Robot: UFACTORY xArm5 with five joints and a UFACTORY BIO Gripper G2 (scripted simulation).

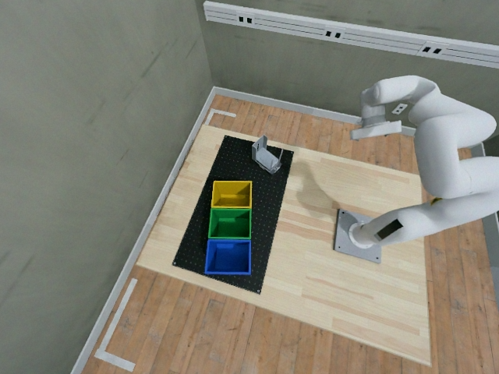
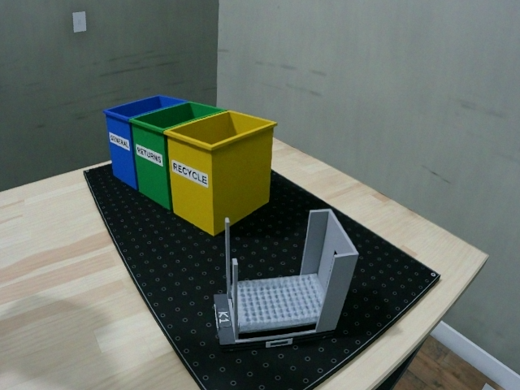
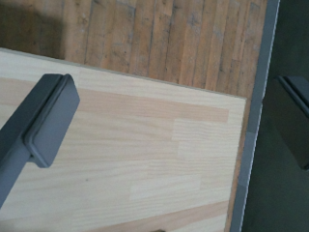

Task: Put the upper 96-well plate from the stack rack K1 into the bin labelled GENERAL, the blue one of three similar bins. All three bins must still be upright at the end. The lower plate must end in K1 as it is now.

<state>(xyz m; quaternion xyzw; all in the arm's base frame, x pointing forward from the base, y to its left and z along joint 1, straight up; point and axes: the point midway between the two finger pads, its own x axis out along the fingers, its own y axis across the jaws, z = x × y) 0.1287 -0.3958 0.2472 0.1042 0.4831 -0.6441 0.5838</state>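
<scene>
The stack rack K1 (image 1: 260, 149) (image 2: 347, 289) stands upright at one end of the black mat. A pale, clear 96-well plate (image 2: 279, 300) lies flat low inside it; whether a second plate is under it cannot be told. The blue GENERAL bin (image 1: 250, 257) (image 2: 122, 164) is upright, with no plate visible inside from above. The green RETURNS bin (image 1: 250, 224) (image 2: 152, 181) and yellow RECYCLE bin (image 1: 232, 188) (image 2: 242, 180) are upright too. My gripper (image 1: 375, 130) (image 3: 174, 121) is open and empty, its fingers wide apart, high up and well away from rack and bins.
The three bins stand side by side in a row on the black perforated mat (image 1: 267, 201) (image 2: 159, 252), yellow nearest the rack. The rack has tall corner posts and a high end wall. The arm's grey base plate (image 1: 362, 256) is bolted to the wooden table (image 1: 306, 257).
</scene>
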